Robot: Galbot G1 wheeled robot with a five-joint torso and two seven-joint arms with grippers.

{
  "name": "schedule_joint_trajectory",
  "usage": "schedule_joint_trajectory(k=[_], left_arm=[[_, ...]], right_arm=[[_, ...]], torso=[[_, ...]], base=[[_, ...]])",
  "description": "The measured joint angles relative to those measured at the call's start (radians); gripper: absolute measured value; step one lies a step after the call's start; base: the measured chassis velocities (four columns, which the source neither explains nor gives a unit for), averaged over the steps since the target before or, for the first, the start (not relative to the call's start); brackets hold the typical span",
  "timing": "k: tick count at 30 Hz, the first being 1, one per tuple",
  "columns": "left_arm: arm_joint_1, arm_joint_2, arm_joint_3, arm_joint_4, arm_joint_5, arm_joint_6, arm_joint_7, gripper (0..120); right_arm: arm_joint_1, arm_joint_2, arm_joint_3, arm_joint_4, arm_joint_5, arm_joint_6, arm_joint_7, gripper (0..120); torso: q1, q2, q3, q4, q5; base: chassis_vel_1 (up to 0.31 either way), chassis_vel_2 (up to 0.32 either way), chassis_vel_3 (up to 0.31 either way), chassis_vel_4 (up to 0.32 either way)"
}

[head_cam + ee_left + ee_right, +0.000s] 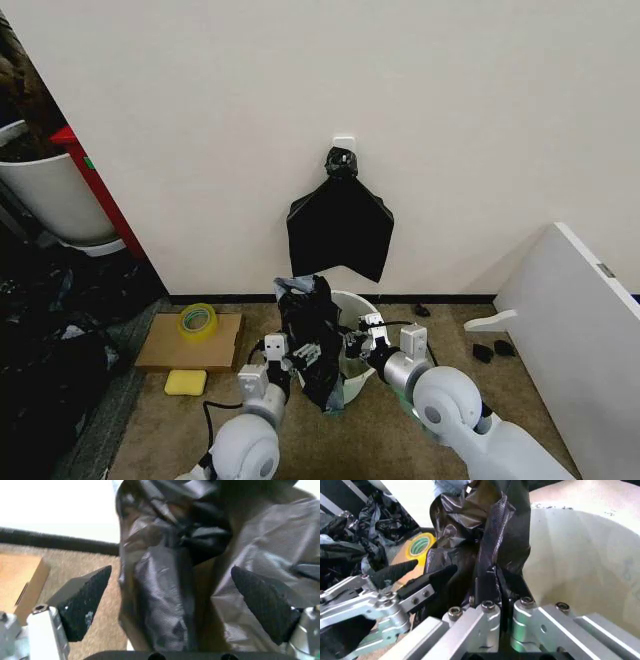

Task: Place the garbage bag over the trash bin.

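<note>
**Both pincers at the bag beside the bin**

The trash bin (358, 335) stands on the carpeted floor (400, 440) close to the wall, just below a flat black bag bundle (340, 228) that hangs from a white wall hook (343, 141). The garbage bag (312, 340) rises in a crinkled, loose column at the bin's left rim, part of it draped over the rim and part hanging down the outside toward the floor.

The left pincer (300, 355) sits at the bag's left side with its jaws spread wide; in the left wrist view its two textured black pads (85, 600) stand well apart with the bag's folds (200, 573) between them, not pressed by either.

The right pincer (352, 345) is at the bin's rim, and in the right wrist view it is clamped on a narrow fold of the bag (487, 562), which runs up from between the closed fingers, with the bin's cream inner wall (580, 570) just beside it.

To the left on the floor lie a flat cardboard piece (190, 345), a roll of yellow tape (197, 320) on it, and a yellow sponge (186, 381).
</note>
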Motion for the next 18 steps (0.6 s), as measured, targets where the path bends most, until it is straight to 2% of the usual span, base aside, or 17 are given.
schedule_joint_trajectory(k=[7, 11, 14, 17, 18], left_arm=[[-0.042, -0.021, 0.009, 0.017, -0.053, 0.076, -0.064, 93], [-0.069, -0.05, 0.02, 0.036, -0.081, 0.131, -0.135, 91], [-0.1, -0.071, 0.019, 0.059, -0.133, 0.18, -0.175, 86], [-0.112, -0.08, 0.014, 0.068, -0.161, 0.195, -0.186, 83], [-0.127, -0.09, 0.009, 0.081, -0.194, 0.209, -0.199, 77]], right_arm=[[0.002, 0.001, 0.0, 0.0, 0.002, -0.001, 0.003, 0], [0.004, 0.004, -0.001, 0.0, 0.002, -0.001, 0.006, 0], [0.004, 0.008, -0.001, 0.001, 0.002, -0.001, 0.008, 0], [0.004, 0.009, -0.001, 0.002, 0.002, -0.001, 0.009, 0], [0.003, 0.01, -0.001, 0.002, 0.002, -0.001, 0.01, 0]], torso=[[0.0, 0.0, 0.0, 0.0, -0.0001], [0.0, 0.0, 0.0, 0.0, -0.0002], [0.0, 0.0, 0.0, 0.0, -0.0002], [0.0, 0.0, 0.0, 0.0, -0.0001], [0.0, 0.0, 0.0, 0.0, 0.0]], base=[[0.0, 0.0, 0.0, 0.0], [0.0, 0.0, 0.0, 0.0], [0.0, 0.0, 0.0, 0.0], [0.0, 0.0, 0.0, 0.0], [0.0, 0.0, 0.0, 0.0]])
